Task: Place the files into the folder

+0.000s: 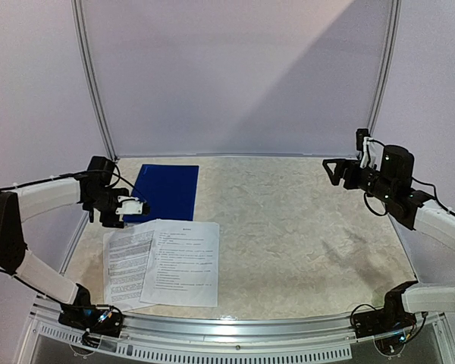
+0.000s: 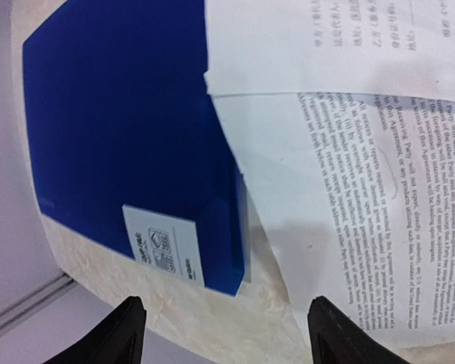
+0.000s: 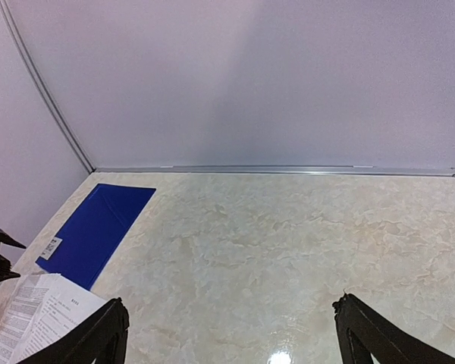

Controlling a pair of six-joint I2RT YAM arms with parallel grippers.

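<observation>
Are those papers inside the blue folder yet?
Out: both sheets lie flat on the table, overlapping each other, by the folder.

The folder (image 2: 121, 114) is smooth blue plastic with a white paper label (image 2: 167, 246); the files (image 2: 326, 227) are matt printed paper; the table (image 3: 288, 243) is glossy, marble-patterned.

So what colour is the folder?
The folder is glossy dark blue with a white label; best in the left wrist view.
</observation>
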